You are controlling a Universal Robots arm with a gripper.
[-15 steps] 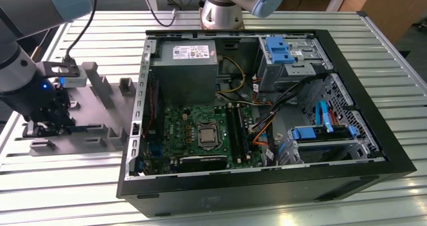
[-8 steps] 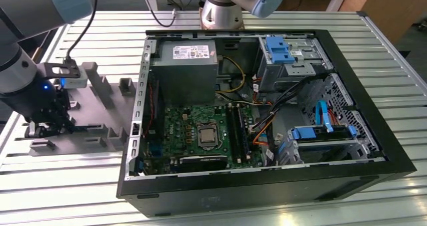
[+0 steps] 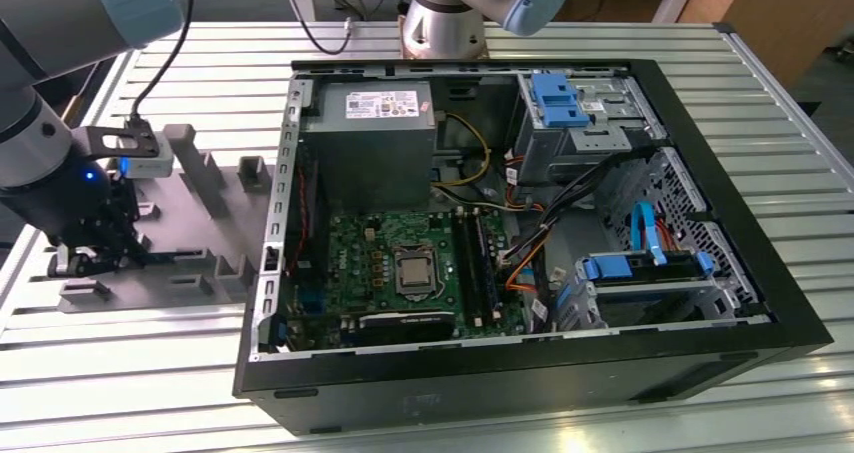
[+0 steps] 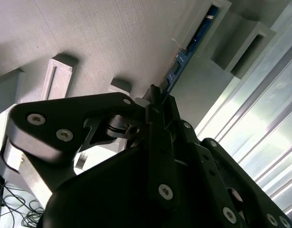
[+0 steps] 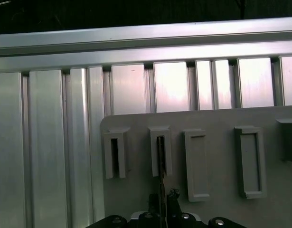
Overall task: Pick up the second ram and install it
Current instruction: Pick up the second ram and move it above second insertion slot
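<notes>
The second ram (image 4: 183,59) is a narrow blue board standing on edge in a slot of the grey holder block (image 4: 112,42). In the first wrist view the ram (image 5: 161,156) shows edge-on as a thin dark line in the second slot of the holder (image 5: 221,166). My gripper (image 4: 155,97) has its black fingers pressed together on the near end of the stick; the fingertips (image 5: 168,197) flank it. In the exterior view the gripper (image 3: 94,258) is low over the holder (image 3: 200,203), at the exterior view's left, beside the open computer case (image 3: 534,373).
The case lies open with a green motherboard (image 3: 367,263), dark memory slots (image 3: 478,263), a grey power supply (image 3: 374,143) and light-blue drive brackets (image 3: 558,98). Loose cables (image 3: 527,253) run beside the slots. Everything rests on a ribbed aluminium table (image 3: 787,153).
</notes>
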